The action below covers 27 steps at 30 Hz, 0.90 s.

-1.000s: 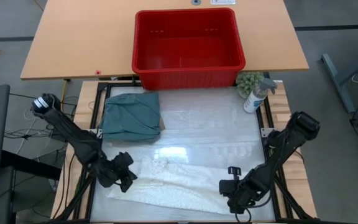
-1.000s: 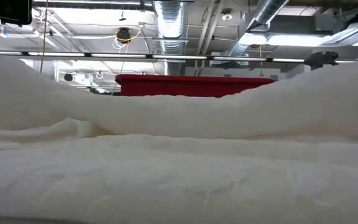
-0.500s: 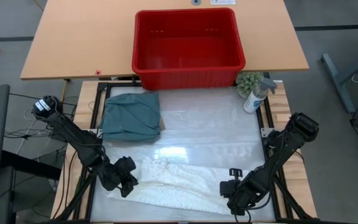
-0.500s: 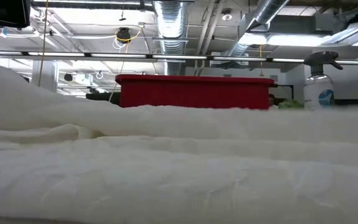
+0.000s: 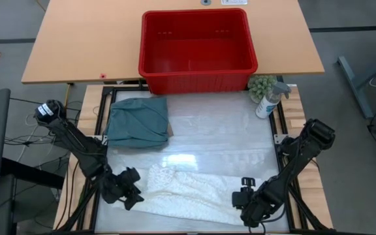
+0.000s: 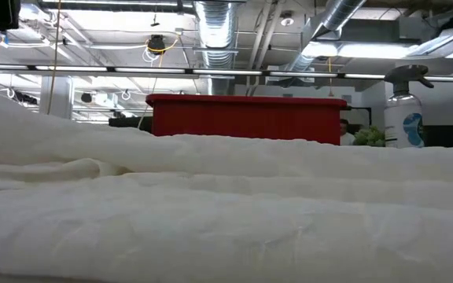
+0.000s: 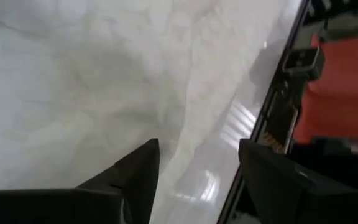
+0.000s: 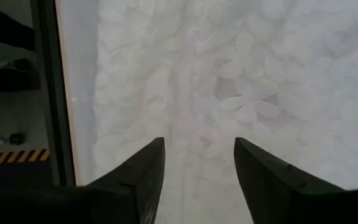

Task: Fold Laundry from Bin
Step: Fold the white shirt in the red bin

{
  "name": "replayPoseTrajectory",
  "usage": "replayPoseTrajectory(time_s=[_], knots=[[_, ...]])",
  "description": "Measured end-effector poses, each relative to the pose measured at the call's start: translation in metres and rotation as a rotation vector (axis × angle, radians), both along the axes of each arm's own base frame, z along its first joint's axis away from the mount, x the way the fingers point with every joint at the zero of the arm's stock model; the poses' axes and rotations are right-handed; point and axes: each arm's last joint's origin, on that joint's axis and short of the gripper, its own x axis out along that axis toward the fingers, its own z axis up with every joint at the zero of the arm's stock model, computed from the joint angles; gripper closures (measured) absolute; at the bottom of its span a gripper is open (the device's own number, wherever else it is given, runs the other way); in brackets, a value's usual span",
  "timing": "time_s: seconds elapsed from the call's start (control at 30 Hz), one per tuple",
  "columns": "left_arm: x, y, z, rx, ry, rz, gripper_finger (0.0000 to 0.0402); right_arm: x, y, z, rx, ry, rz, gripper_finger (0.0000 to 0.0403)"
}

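White garment (image 5: 185,194) lay as a long strip on the counter's (image 5: 220,140) near edge, long axis running left to right. Left pincer (image 5: 128,190) sat at its left end, right pincer (image 5: 247,201) at its right end, each equally close to its own end. Both had fingers spread with nothing held. Folded teal garment (image 5: 137,121) lay far-left; red bin (image 5: 196,49) beyond, looking empty.
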Motion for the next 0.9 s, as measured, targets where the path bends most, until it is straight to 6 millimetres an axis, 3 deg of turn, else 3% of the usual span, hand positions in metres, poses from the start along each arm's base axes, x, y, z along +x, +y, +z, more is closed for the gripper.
replayPoseTrajectory(time_s=[0.27, 0.4, 0.57, 0.67, 0.9], knots=[[-0.018, -0.011, 0.002, 0.055, -0.145, 0.193, 0.0205, -0.002, 0.002, 0.0, -0.019, -0.025, -0.012, 0.0198], [-0.024, -0.015, 0.017, 0.133, -0.195, 0.258, 0.0225, -0.005, 0.005, 0.0, -0.016, -0.028, -0.028, 0.0199], [-0.026, 0.007, 0.021, 0.353, -0.019, 0.271, 0.0246, -0.012, 0.005, -0.008, -0.026, -0.018, -0.028, 0.0199], [-0.022, 0.024, 0.015, 0.36, 0.096, 0.343, 0.0243, -0.014, 0.003, -0.013, -0.035, -0.008, -0.038, 0.02], [-0.002, 0.027, 0.017, 0.332, -0.006, 0.331, 0.0227, -0.012, 0.002, -0.018, -0.012, -0.018, -0.049, 0.02]])
